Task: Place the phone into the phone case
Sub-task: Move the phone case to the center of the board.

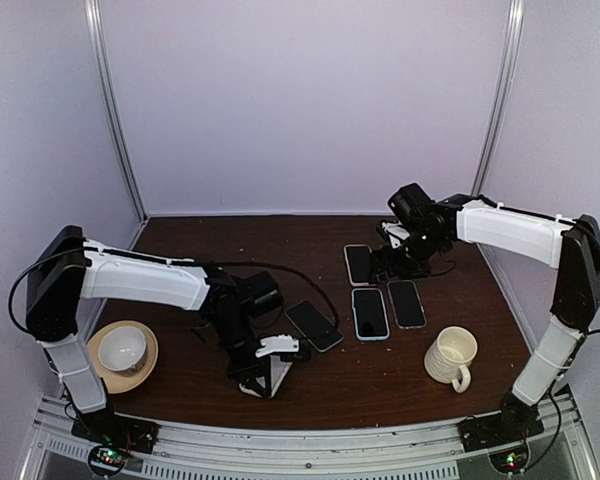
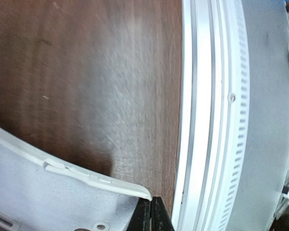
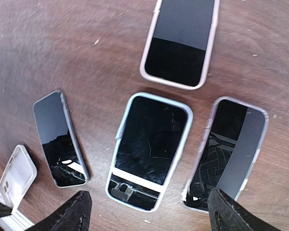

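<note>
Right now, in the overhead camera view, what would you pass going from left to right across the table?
Cup on its saucer → white phone case → bare phone → blue-cased phone → clear-cased phone → mug. The back phone overlaps the blue-cased one, so I left it out.

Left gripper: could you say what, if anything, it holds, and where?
The left gripper pinches the white plastic phone case by its rim, near a corner.

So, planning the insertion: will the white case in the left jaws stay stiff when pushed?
The case looks thin-walled, so probably light and a bit bendy. Its rim shows a clean curve in the left wrist view, so likely not floppy. Held near one end, it may twist under pressure.
</note>
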Tool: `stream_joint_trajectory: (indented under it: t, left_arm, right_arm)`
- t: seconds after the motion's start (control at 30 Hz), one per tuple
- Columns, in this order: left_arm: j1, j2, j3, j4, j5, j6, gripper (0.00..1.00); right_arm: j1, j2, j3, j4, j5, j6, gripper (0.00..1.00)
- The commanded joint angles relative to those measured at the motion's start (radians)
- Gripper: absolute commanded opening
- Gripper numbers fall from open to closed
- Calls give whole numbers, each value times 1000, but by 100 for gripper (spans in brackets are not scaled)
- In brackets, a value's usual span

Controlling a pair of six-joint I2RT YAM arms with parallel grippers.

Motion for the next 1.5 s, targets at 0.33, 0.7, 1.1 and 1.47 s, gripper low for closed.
stream_joint_trajectory:
  t: [0.33, 0.7, 1.1, 1.47]
  left_arm:
    - [-97, 19, 19, -126, -55, 128, 26]
    - [-39, -271, -181, 35, -184, -239, 43]
    - [47, -424, -415, 242, -386, -544, 78]
    - [42, -375, -401, 271, -301, -532, 75]
  right_arm:
    - [288, 156, 165, -6, -37, -102, 85]
    - [422, 410, 331, 30, -134, -61, 63]
    - [497, 473, 281, 88, -147, 60, 39]
    - [510, 397, 133, 149, -99, 193, 15]
